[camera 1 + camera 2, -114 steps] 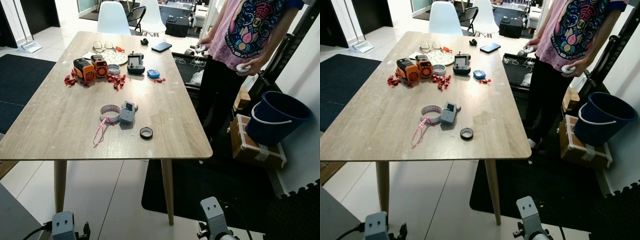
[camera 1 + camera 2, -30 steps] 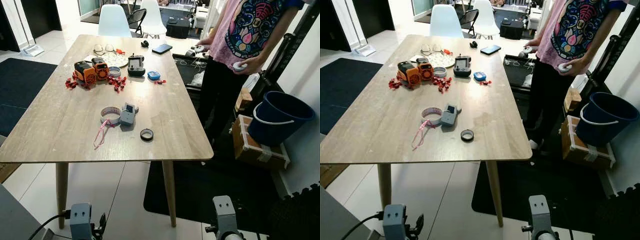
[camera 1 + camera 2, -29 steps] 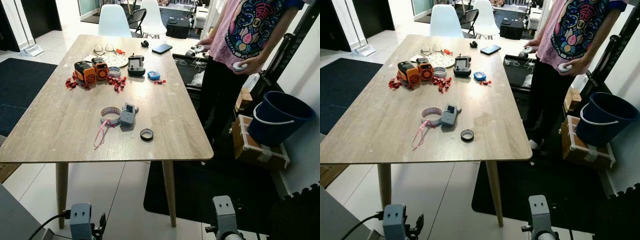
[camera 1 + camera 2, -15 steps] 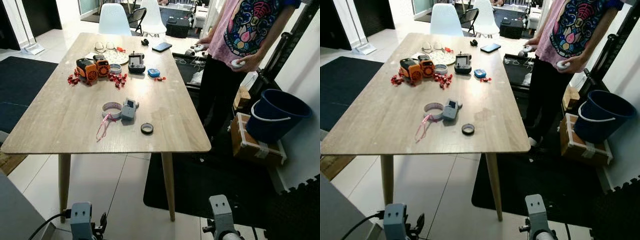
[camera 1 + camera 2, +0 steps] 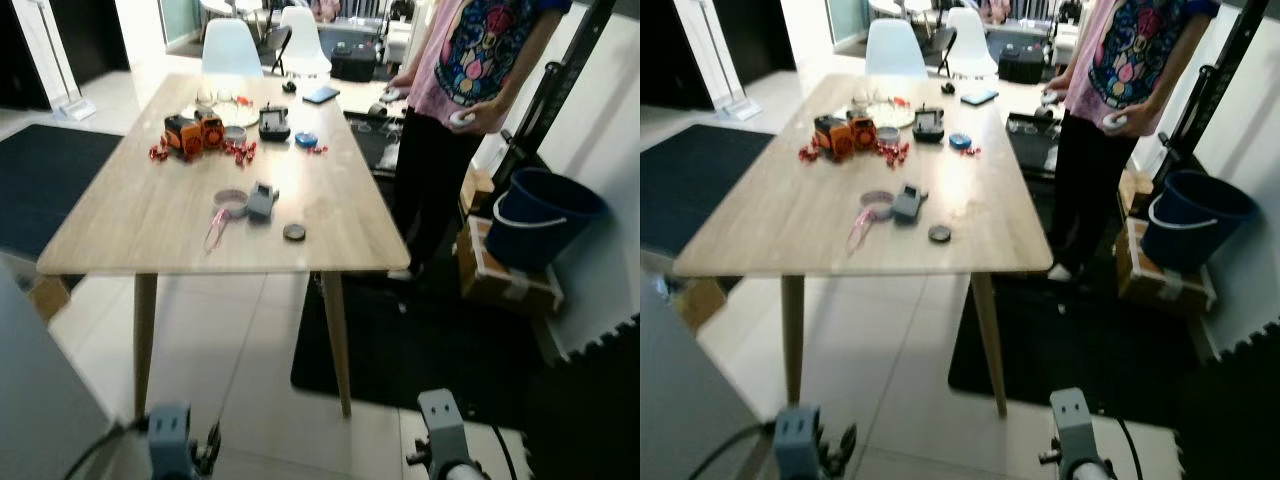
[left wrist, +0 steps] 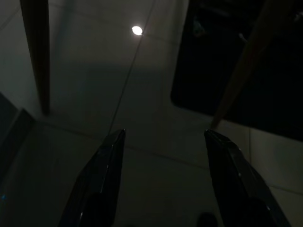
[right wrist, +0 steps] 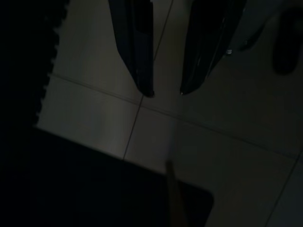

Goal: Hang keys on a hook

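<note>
I'm standing back from the tabletop (image 5: 150, 215) with both arms hanging idle: the left claw (image 6: 163, 182) points at the tiled floor (image 6: 142, 118) with its fingers spread and nothing between them, and the right claw (image 7: 165, 90) also hangs over the floor, released, its tips a little apart. What I take for the keys (image 5: 261, 200), a grey fob with a pink cord (image 5: 215, 228) trailing toward 7 o'clock, lies near the middle of the tabletop, touching a tape roll (image 5: 231, 199) at its 9 o'clock and near a small dark ring (image 5: 294, 232) at 4 o'clock. I can't make out any hook from here, so my main worry is committing to a pickup without knowing where to carry it. The head views are soft, so I may misjudge the reach and nudge the tape roll or drag the cord off the near edge. A person (image 5: 460, 90) stands at 2 o'clock beside the tabletop, and a blue bucket (image 5: 540, 215) sits close by; swinging wide risks clipping either.
</note>
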### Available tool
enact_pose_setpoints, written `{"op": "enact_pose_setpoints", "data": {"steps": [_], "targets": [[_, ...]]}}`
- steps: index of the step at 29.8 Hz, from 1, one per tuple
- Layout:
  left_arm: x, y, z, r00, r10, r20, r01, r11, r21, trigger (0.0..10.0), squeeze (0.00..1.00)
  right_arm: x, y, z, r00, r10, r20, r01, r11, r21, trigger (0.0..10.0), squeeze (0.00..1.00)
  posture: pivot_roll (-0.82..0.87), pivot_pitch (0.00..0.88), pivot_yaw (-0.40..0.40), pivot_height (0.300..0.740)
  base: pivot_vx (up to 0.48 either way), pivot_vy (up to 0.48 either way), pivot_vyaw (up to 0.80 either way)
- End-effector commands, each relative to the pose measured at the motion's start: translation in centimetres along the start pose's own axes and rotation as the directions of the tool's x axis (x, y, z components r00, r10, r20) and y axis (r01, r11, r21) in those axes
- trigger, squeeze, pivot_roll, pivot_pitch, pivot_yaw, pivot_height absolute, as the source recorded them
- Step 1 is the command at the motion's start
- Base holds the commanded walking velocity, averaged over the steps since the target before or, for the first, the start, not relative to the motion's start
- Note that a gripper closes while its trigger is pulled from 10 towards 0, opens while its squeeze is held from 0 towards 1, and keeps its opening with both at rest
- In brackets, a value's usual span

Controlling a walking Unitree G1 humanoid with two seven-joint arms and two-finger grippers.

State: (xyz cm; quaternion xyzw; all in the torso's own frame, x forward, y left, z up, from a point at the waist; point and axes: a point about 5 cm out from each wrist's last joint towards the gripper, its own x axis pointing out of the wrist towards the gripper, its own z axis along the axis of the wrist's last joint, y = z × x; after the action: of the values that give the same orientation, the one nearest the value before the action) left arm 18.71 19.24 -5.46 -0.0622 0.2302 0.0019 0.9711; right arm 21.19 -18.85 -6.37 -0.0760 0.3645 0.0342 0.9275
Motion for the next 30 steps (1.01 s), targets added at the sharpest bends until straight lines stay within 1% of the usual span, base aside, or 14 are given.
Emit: {"op": "enact_pose_setpoints", "data": {"steps": [1, 11, 21, 30], "targets": [[-0.3, -0.04, -0.47, 1.0, 0.0, -0.011, 0.0, 1.0, -0.003, 10.0, 0.0, -0.09, -0.16, -0.27, 1.0, -0.005, -0.009, 0.005, 1.0, 0.0, 10.0, 0.0, 0.07, 0.04, -0.078, 0.74, 0.0, 0.0, 0.0], [-0.25, -0.26, -0.37, 1.0, -0.019, -0.009, 0.019, 0.999, 0.025, 10.0, 0.0, -0.1, -0.09, -0.31, 1.0, -0.002, -0.01, 0.002, 1.0, -0.004, 10.0, 0.0, 0.07, 0.042, -0.077, 0.74, 0.0, 0.0, 0.0], [-0.18, -0.45, -0.3, 1.0, -0.029, -0.004, 0.029, 1.0, 0.011, 10.0, 0.0, -0.16, -0.04, -0.45, 1.0, 0.0, -0.011, 0.0, 1.0, -0.006, 10.0, 0.0, 0.07, 0.041, -0.077, 0.74, 0.0, 0.0, 0.0], [-0.05, -0.33, -0.17, 1.0, -0.009, -0.005, 0.009, 1.0, 0.017, 10.0, 0.0, -0.2, -0.03, -0.57, 1.0, 0.004, -0.014, -0.004, 1.0, -0.013, 10.0, 0.0, 0.07, 0.043, -0.081, 0.74, 0.0, 0.0, 0.0]]}}
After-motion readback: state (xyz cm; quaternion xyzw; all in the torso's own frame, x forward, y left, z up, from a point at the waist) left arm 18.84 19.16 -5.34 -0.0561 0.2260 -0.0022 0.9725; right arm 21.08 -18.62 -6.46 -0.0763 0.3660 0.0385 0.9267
